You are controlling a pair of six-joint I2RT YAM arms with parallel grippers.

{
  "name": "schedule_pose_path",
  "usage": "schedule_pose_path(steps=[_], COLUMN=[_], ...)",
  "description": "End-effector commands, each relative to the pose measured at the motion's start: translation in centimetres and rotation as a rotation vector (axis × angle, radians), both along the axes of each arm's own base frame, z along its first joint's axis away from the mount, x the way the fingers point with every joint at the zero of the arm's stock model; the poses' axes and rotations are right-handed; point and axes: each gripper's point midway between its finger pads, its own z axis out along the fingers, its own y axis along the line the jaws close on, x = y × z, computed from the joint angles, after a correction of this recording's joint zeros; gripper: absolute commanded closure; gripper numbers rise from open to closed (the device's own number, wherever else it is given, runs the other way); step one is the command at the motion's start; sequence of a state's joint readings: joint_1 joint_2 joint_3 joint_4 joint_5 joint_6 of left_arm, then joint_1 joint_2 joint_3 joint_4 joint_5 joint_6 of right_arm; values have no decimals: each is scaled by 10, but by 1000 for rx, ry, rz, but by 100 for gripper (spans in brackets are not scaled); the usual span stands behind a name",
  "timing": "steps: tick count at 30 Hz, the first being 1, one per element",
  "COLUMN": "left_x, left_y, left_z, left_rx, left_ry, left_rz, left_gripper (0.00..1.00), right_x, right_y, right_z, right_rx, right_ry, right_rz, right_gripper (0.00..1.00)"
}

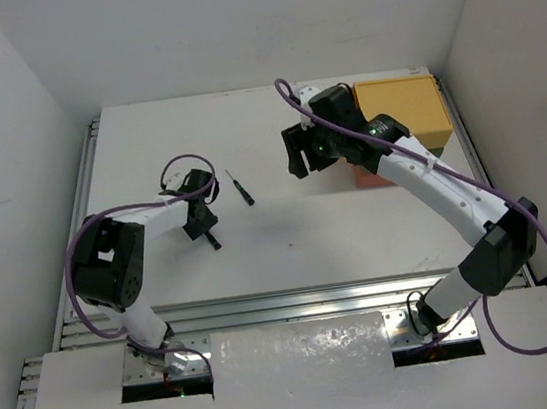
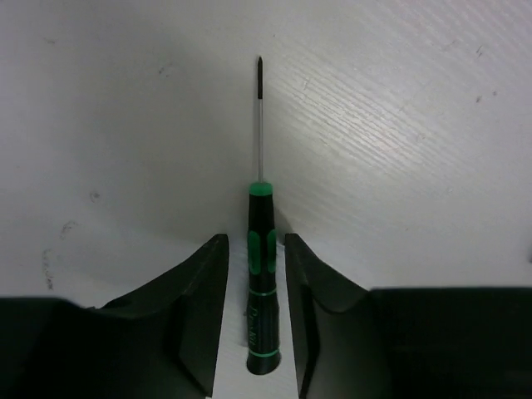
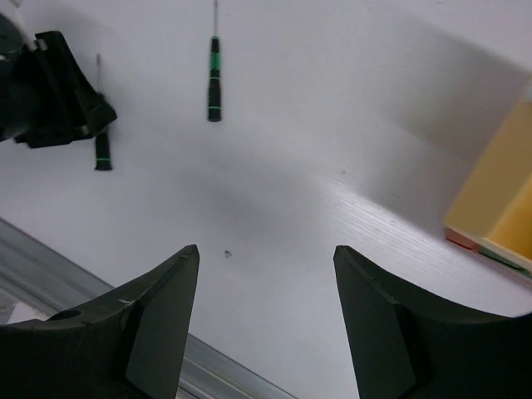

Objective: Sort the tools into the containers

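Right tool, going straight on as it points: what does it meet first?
Most likely the bare table; the right tool aims short of the loose screwdriver, though depth is unclear.

From overhead, the left arm was folded back on itself, with its fingers (image 1: 198, 222) pointed down at the white counter (image 1: 290, 253), right over a small dark tool (image 1: 215, 240). Too tiny to say if they touched it. A thin screwdriver (image 1: 241, 187) lay loose just beyond, apart from both arms. The right arm stretched toward the far middle of the counter, its fingers (image 1: 296, 159) hanging beside the yellow box (image 1: 407, 106), with a bit of a red-orange box (image 1: 371, 179) peeking out underneath.
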State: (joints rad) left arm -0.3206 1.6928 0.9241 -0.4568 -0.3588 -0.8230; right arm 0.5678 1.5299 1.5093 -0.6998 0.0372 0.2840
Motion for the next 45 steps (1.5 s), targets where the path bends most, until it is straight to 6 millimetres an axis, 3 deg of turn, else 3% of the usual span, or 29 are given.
schedule_pose_path(steps=[1, 6, 7, 9, 10, 11, 15, 16, 19, 22, 24, 25, 29, 31, 32, 34, 35, 37, 38, 39, 41, 42, 43, 44, 45], left_x=[11, 5, 3, 2, 0, 2, -9, -10, -21, -33, -39, -37, -42, -43, -45, -45, -44, -43, -38, -36, -20, -20, -12, -4, -4], left_y=[-10, -15, -16, -28, -33, -50, -88, -94, -117, -133, -136, -138, -141, -145, -147, -149, -148, -146, -141, -135, -115, -105, -92, -88, -82], left_z=[1, -2, 4, 17, 36, 51, 132, 145, 177, 194, 200, 211, 222, 225, 226, 224, 224, 228, 234, 226, 225, 212, 209, 208, 198], left_rx=[-57, -84, -94, -163, -203, -273, -465, -500, -646, -740, -777, -795, -838, -865, -885, -895, -891, -872, -833, -784, -638, -563, -483, -431, -386], left_ry=[-38, -38, -48, -93, -155, -211, -470, -510, -579, -605, -606, -652, -675, -687, -684, -685, -689, -707, -737, -702, -697, -635, -631, -608, -563], left_rz=[-3, -36, -45, -81, -109, -160, -290, -303, -369, -414, -413, -426, -440, -450, -457, -463, -460, -461, -455, -429, -356, -321, -274, -265, -246], left_gripper=[71, 100, 100, 100, 100, 100, 100, 100, 100, 100, 100, 100, 100, 100, 100, 93, 89, 69, 45, 32, 9, 7, 5, 5, 5], right_x=[-8, -32, -46, -50, -59, -60, -74, -73, -77, -82, -83, -83, -84, -84, -84, -84, -84, -83, -79, -70, -53, -40, -27, -11, -7], right_y=[22, 59, 66, 77, 78, 87, 103, 109, 123, 131, 136, 137, 148, 152, 154, 155, 155, 151, 147, 137, 119, 112, 80, 71, 44], right_z=[14, 11, -3, 2, -16, -12, -40, -38, -47, -49, -39, -37, -27, -24, -26, -24, -24, -23, -11, -27, -31, -11, -35, -13, -30], right_rx=[130, 334, 375, 464, 476, 519, 557, 581, 641, 709, 767, 779, 848, 870, 870, 877, 875, 849, 821, 736, 589, 548, 388, 360, 256], right_ry=[-29, 21, 79, 59, 103, 84, 133, 120, 156, 186, 161, 164, 190, 199, 209, 214, 216, 217, 149, 162, 85, 32, 60, 16, 79], right_rz=[63, 227, 275, 301, 307, 327, 328, 329, 329, 335, 365, 370, 406, 422, 422, 431, 432, 410, 418, 315, 241, 198, 71, 31, -48], right_gripper=[33, 32, 32, 29, 25, 14, 12, 12, 13, 13, 14, 15, 24, 39, 60, 92, 100, 100, 100, 100, 100, 100, 100, 100, 100])
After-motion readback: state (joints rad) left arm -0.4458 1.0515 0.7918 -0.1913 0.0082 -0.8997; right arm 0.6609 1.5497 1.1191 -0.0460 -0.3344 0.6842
